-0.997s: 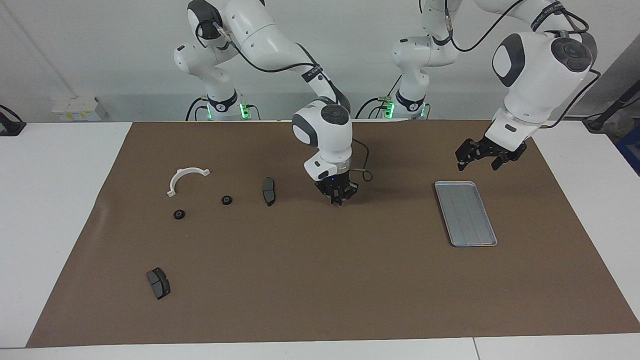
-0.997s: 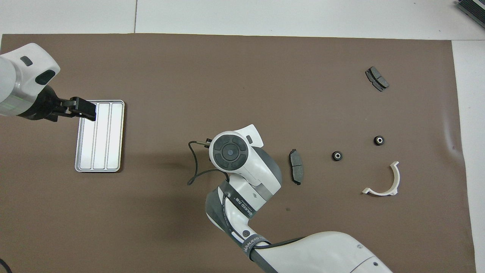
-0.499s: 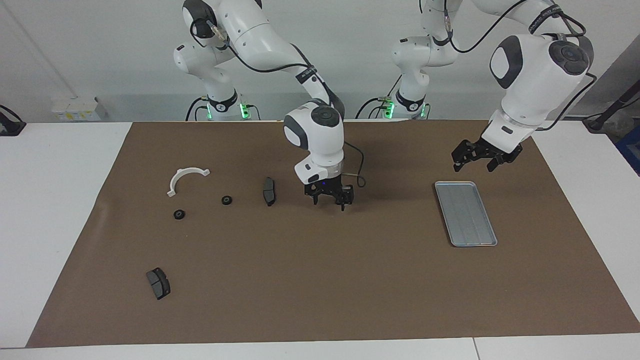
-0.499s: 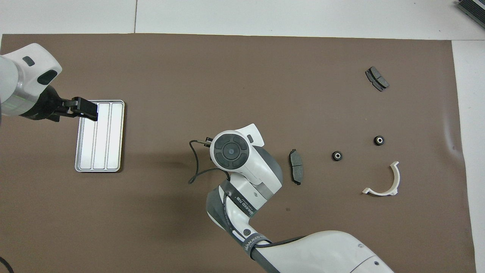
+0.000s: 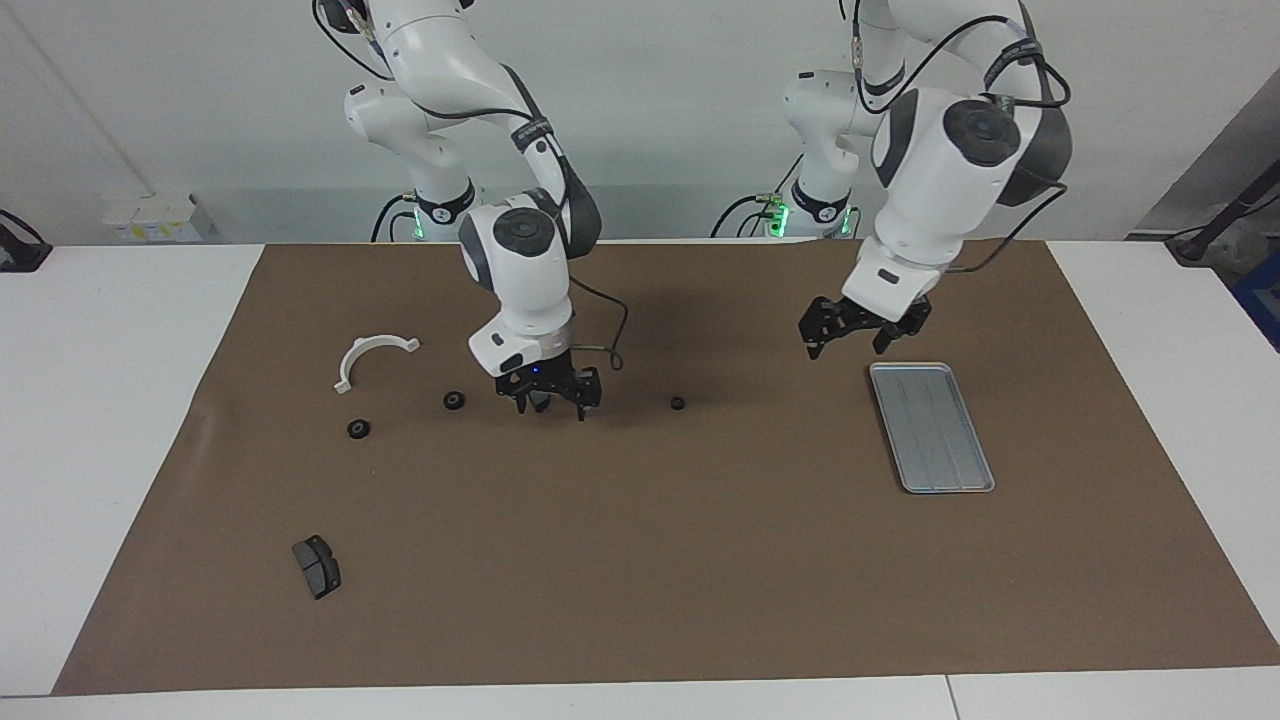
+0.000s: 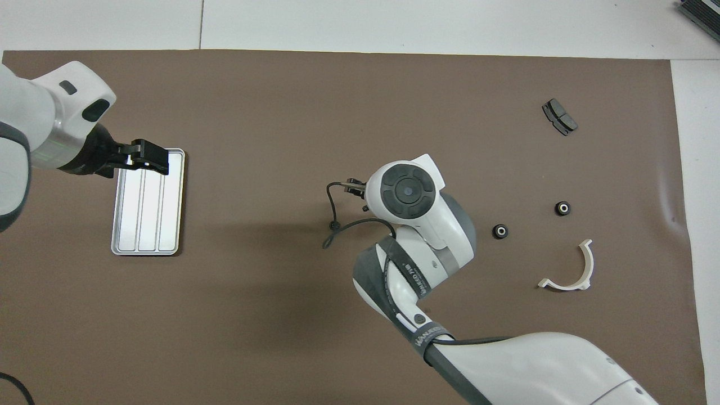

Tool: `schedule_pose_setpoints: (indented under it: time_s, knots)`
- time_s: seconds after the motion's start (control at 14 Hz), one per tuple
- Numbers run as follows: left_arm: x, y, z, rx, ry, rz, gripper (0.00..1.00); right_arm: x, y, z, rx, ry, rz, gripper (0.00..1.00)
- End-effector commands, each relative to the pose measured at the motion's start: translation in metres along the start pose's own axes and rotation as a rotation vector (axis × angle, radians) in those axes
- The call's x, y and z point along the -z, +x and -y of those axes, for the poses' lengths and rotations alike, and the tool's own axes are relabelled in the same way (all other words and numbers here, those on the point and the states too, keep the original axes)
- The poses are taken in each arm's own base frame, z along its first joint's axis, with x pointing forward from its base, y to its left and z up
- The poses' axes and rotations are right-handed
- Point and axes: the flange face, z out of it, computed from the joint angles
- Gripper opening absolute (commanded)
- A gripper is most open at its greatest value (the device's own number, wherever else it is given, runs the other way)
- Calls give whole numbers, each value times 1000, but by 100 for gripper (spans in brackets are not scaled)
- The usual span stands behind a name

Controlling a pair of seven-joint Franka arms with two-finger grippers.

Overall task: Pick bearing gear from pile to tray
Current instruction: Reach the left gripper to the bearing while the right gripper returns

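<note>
**Mat**: brown sheet that is covering the table and carrying everything listed.

**Tray**: is lying flat toward the left arm's end of the mat, short of that edge.

**Loose gear**: is sitting alone on bare mat about midway between the two end edges, apart from the tray and touched by nothing. In the overhead view it is showing beside the right arm's cable loop.

**Pile**, toward the right arm's end:
- second gear and third gear are lying near each other
- white bracket is resting just nearer the robots than these
- brake pad is lying near the mat's corner farthest from the robots.

**Right gripper**: is hanging low over the mat between the second gear and the loose gear, fingers spread wide, gripping nothing.

**Left gripper**: is hanging raised close to the tray, fingers spread wide, carrying nothing.
</note>
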Motion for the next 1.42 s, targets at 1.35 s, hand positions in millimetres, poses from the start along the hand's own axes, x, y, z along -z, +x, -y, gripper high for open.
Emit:
schedule_pose_setpoints:
  time_s: [1.35]
  knots:
    - [-170,-76,-127,25,-30,-83,84,-52,-28,-144,192,9,77,79]
